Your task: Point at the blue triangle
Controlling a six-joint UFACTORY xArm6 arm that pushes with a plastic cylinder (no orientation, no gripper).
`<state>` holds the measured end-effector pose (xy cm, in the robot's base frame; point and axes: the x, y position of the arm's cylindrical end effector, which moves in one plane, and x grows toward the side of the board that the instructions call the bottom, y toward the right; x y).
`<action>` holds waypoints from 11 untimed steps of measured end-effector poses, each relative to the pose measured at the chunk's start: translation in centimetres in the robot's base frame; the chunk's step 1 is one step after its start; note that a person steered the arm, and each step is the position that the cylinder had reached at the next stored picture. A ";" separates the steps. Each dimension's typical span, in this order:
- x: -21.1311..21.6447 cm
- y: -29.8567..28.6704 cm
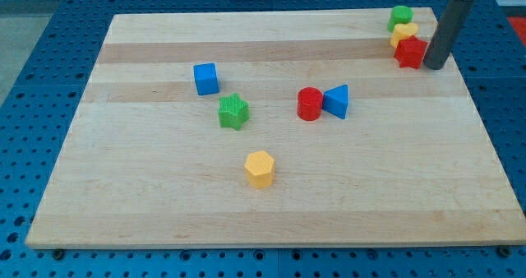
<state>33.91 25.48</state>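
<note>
The blue triangle [337, 101] lies near the middle of the wooden board [164, 196], touching a red cylinder [310, 104] on its left. My tip [434, 66] is at the board's upper right, right beside a red block [410, 53] and far up and to the right of the blue triangle.
A blue cube [206, 78] and a green star [233, 111] lie left of centre. A yellow hexagon [260, 169] sits lower in the middle. A yellow block [403, 34] and a green block [401, 16] are in a line behind the red block.
</note>
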 end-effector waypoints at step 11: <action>5.2 -9.7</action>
